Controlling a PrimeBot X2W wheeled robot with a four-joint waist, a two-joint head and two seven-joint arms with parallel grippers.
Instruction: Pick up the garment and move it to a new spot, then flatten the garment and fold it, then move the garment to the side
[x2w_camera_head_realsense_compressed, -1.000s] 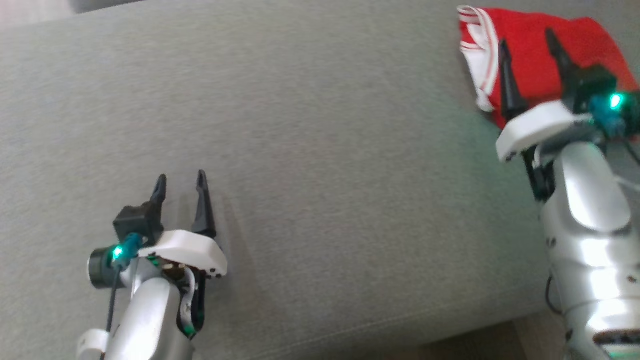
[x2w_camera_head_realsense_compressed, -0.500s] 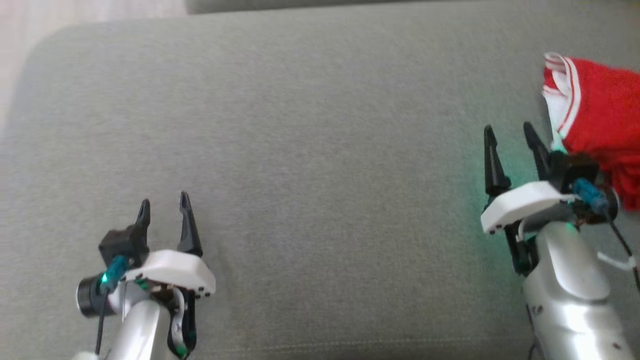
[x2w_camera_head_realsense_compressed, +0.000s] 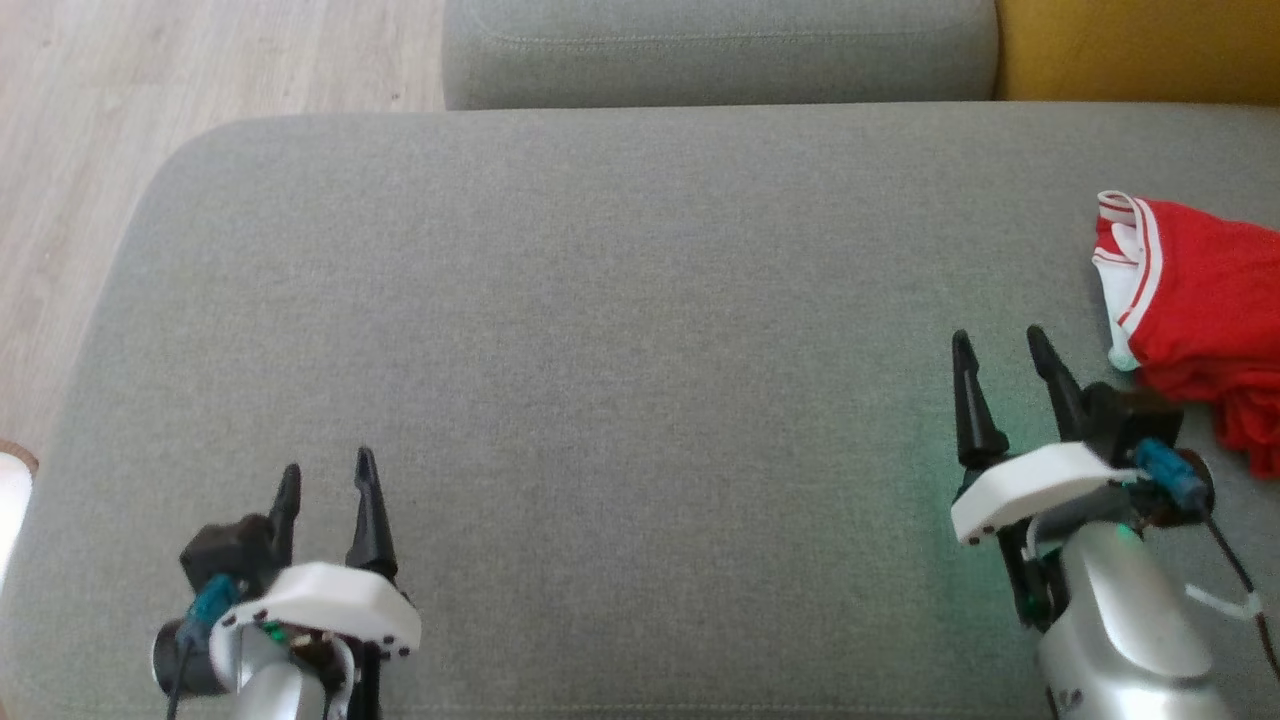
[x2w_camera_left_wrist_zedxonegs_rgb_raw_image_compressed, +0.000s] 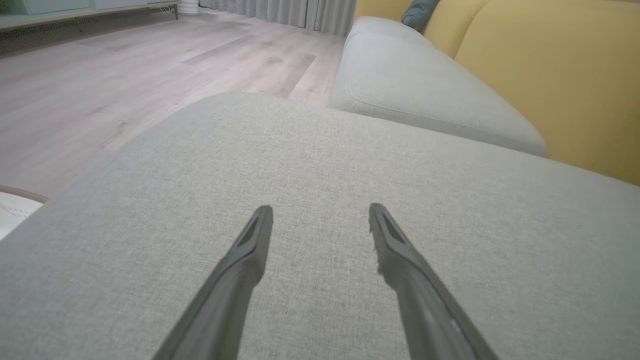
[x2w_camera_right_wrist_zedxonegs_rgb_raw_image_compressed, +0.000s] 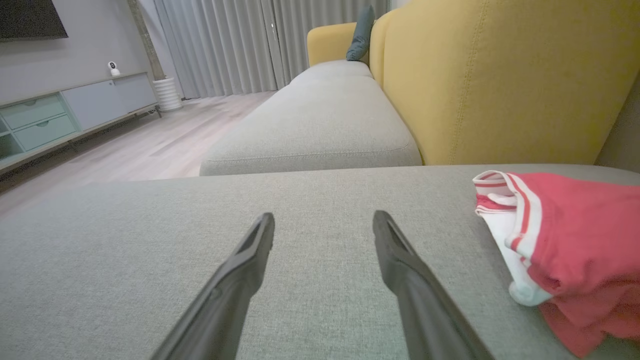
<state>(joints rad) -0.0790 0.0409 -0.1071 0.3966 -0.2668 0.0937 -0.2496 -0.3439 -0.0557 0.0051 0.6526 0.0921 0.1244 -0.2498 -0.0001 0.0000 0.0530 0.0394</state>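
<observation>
Head view first: the left hand (x2w_camera_head_realsense_compressed: 328, 465) is low on the left over the grey cushion (x2w_camera_head_realsense_compressed: 640, 300), its two dark fingers spread wide with nothing between them. Across at lower right, the right hand (x2w_camera_head_realsense_compressed: 998, 338) is parted just as wide and grips nothing. And there's the garment (x2w_camera_head_realsense_compressed: 1200, 290), red with white striped trim, folded in a loose bundle at the cushion's right side. It lies just up and to the right of the right hand, clear of its fingers. A second grey cushion (x2w_camera_head_realsense_compressed: 720, 50) runs along the top, with a yellow backrest (x2w_camera_head_realsense_compressed: 1140, 50) beside it and wooden floor (x2w_camera_head_realsense_compressed: 80, 150) off to the left.

Left wrist view now: the left hand (x2w_camera_left_wrist_zedxonegs_rgb_raw_image_compressed: 321, 210) points across the grey fabric, fingers wide and empty. The floor lies ahead on the left, the yellow backrest on the right.

Right wrist view: the right hand (x2w_camera_right_wrist_zedxonegs_rgb_raw_image_compressed: 324, 216) is spread open above the cushion, holding nothing. The garment (x2w_camera_right_wrist_zedxonegs_rgb_raw_image_compressed: 575, 240) lies folded to the right of the fingers, near but not touching, its white trim facing them. At the far end are a teal pillow (x2w_camera_right_wrist_zedxonegs_rgb_raw_image_compressed: 361, 32) and grey curtains (x2w_camera_right_wrist_zedxonegs_rgb_raw_image_compressed: 225, 45).
</observation>
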